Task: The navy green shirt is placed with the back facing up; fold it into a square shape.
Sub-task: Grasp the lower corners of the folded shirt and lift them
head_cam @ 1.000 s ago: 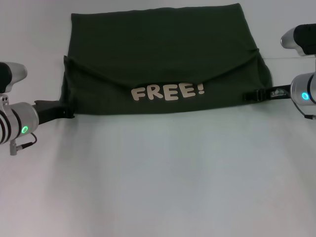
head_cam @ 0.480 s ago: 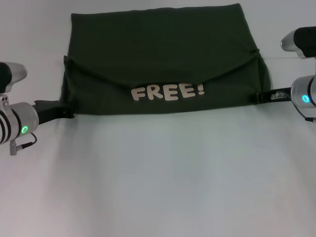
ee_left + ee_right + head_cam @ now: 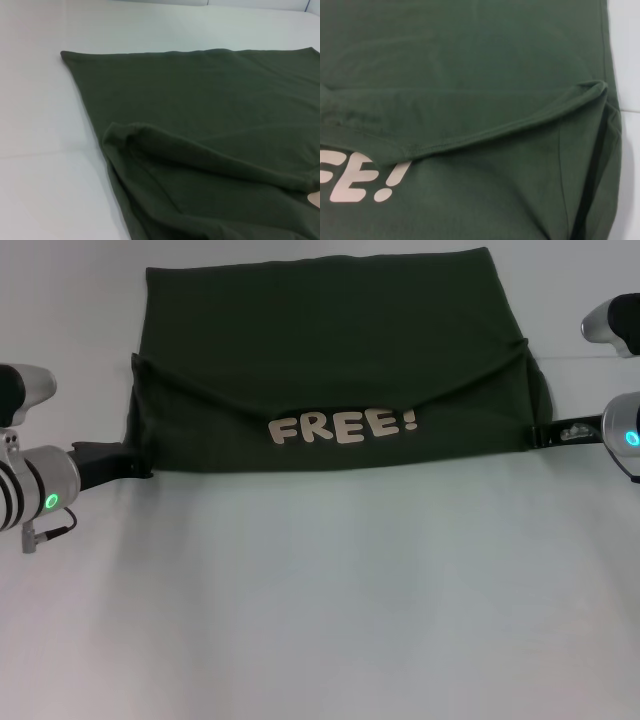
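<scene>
The dark olive-green cotton shirt (image 3: 330,360), partly folded, covers the upper centre of the white table (image 3: 330,600). The whole lower half of the frame is open surface. The left gripper (image 3: 135,466) meets the shirt's lower-left corner; the right gripper (image 3: 540,434) sits at its lower-right edge. Narrow open strips flank the shirt at upper left and upper right.

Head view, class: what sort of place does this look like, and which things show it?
Probably a lab or test bench: a plain white table, only the navy green shirt on it, and the left gripper and right gripper at its edges.
</scene>
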